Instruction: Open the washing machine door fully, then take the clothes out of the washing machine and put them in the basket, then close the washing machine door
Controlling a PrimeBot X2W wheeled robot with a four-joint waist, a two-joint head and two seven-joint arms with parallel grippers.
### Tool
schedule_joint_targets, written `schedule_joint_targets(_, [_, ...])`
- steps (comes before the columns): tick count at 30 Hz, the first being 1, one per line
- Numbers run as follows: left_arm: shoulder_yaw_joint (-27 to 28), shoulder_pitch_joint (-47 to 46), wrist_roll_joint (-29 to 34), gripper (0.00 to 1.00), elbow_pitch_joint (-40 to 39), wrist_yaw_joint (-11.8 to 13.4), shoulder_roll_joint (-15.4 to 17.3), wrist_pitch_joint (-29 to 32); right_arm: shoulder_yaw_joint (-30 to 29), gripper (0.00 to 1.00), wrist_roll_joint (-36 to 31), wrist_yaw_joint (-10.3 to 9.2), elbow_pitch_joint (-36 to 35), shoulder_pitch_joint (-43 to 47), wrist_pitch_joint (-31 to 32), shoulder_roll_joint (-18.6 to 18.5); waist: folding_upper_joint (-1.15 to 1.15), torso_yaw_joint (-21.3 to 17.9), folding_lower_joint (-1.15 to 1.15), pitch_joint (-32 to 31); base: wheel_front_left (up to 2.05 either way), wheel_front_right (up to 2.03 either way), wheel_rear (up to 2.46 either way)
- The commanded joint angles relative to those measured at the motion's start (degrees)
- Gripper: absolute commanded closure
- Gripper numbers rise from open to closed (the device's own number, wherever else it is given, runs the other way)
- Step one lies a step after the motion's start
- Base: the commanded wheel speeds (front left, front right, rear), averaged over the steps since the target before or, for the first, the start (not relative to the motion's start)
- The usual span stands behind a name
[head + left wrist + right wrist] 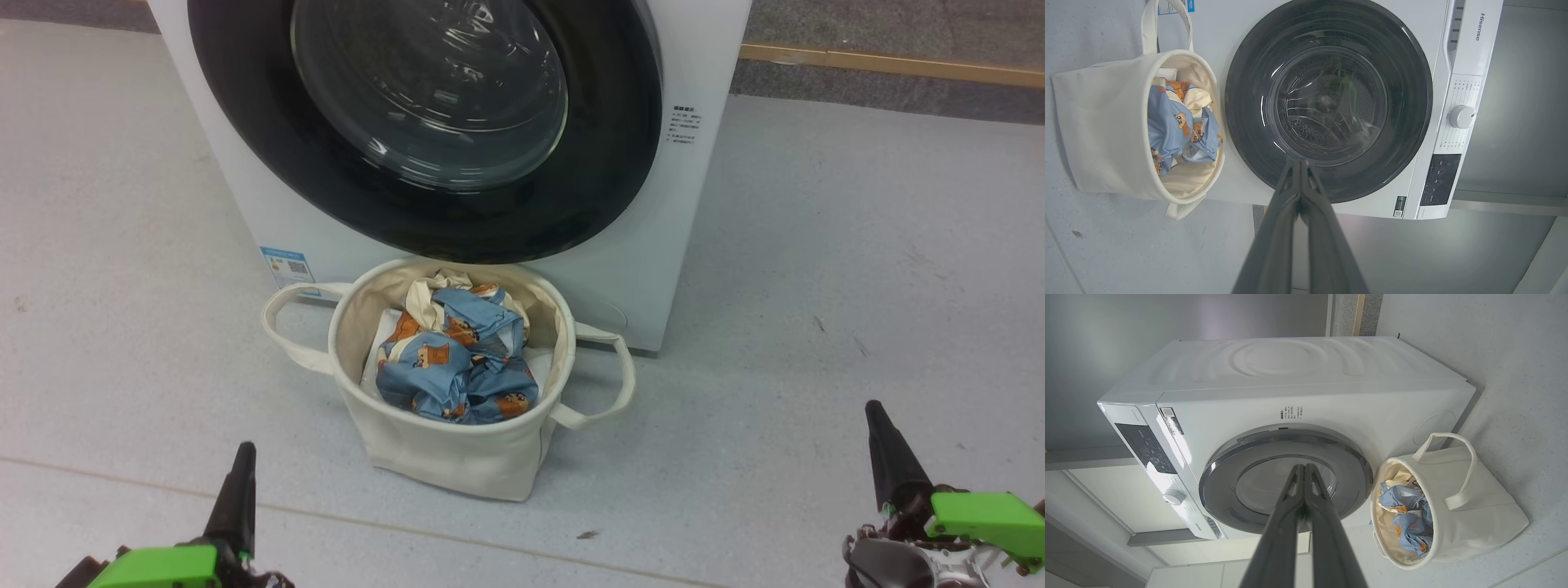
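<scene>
Washing machine door sits shut against the white washing machine. The basket stands on the floor at the door's 6 o'clock, with the clothes bundled inside. Left pincer, at the basket's 7 o'clock, and right pincer, at its 4 o'clock, are both closed on nothing, well apart from everything. The task looks essentially complete. If the latch needs seating, press on the black rim, not the glass dome.

Grey floor — washing machine standing on it, basket just beside.
</scene>
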Motion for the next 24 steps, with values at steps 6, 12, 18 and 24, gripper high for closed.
schedule_joint_targets(6, [1.94,-1.39,-0.23,1.0,-2.23,-0.41,0.33,0.46,1.1,1.0,0.32,0.01,-2.18,-0.88,0.42,-0.33,0.0,0.0,0.0,0.0,0.0,0.0,0.0])
schedule_joint_targets(12, [1.94,-1.39,-0.23,1.0,-2.23,-0.41,0.33,0.46,1.1,1.0,0.32,0.01,-2.18,-0.88,0.42,-0.33,0.0,0.0,0.0,0.0,0.0,0.0,0.0])
schedule_joint_targets(18, [1.94,-1.39,-0.23,1.0,-2.23,-0.41,0.33,0.46,1.1,1.0,0.32,0.01,-2.18,-0.88,0.42,-0.33,0.0,0.0,0.0,0.0,0.0,0.0,0.0])
schedule_joint_targets(24, [1.94,-1.39,-0.23,1.0,-2.23,-0.41,0.33,0.46,1.1,1.0,0.32,0.01,-2.18,-0.88,0.42,-0.33,0.0,0.0,0.0,0.0,0.0,0.0,0.0])
